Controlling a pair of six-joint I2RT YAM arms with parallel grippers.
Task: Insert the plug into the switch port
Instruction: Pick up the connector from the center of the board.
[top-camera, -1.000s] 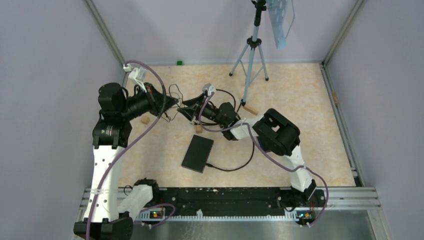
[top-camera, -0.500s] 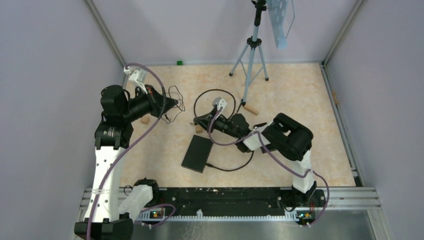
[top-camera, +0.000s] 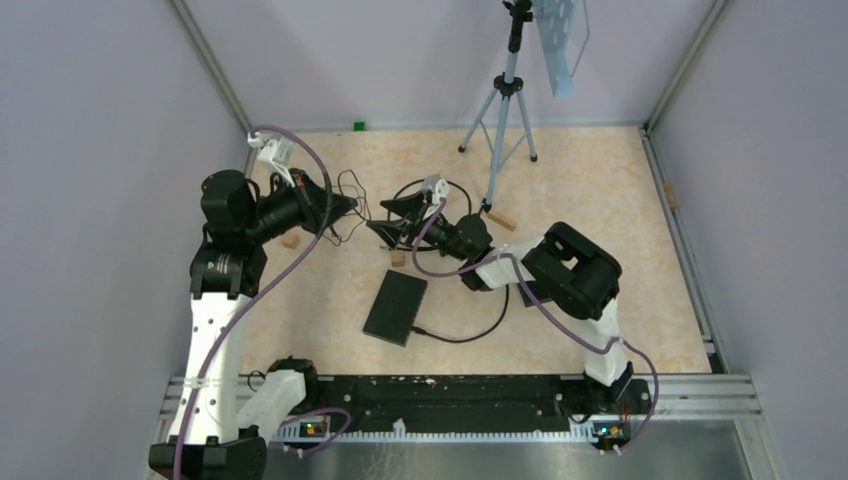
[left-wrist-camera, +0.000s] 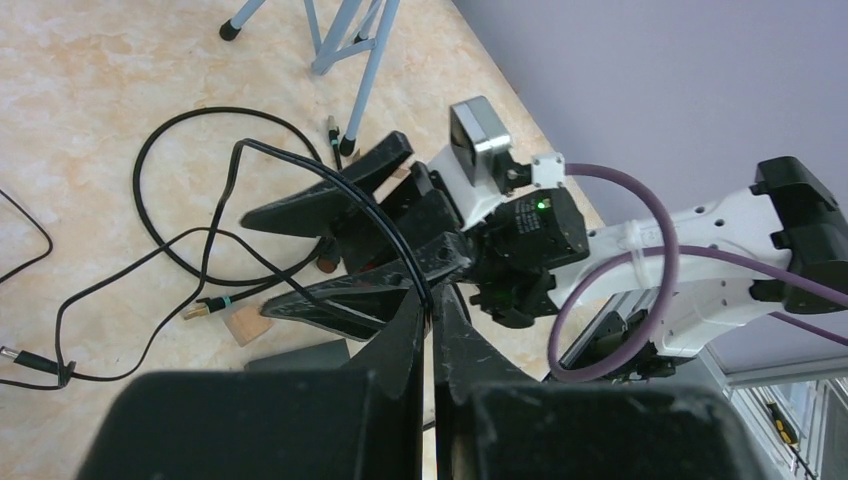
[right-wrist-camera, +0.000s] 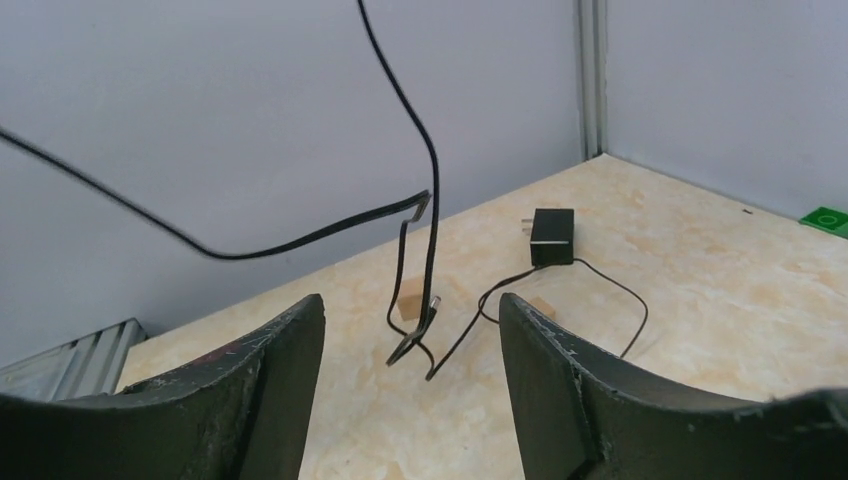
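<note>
The switch (top-camera: 395, 307) is a flat black box lying on the floor in the top view; a corner of it (left-wrist-camera: 300, 353) shows in the left wrist view. My left gripper (top-camera: 350, 205) (left-wrist-camera: 430, 300) is shut on a thin black cable (left-wrist-camera: 330, 182), held above the floor. In the right wrist view that cable hangs down and ends in a small plug (right-wrist-camera: 434, 302) dangling just above the floor. My right gripper (top-camera: 378, 214) (right-wrist-camera: 410, 300) stands open facing the left one, with nothing between its fingers (right-wrist-camera: 250, 385). The switch's port is not visible.
A black power adapter (right-wrist-camera: 552, 235) and small wooden blocks (right-wrist-camera: 410, 297) (top-camera: 397, 258) lie on the floor. A thicker cable loop (top-camera: 430, 188) lies behind the right gripper, near a tripod (top-camera: 505, 110). A gold-tipped cable end (left-wrist-camera: 200, 310) rests beside a block (left-wrist-camera: 247, 325).
The right gripper dipped toward the switch with its jaws together, then came back up beside the left gripper with its jaws apart. The left arm has barely moved.
</note>
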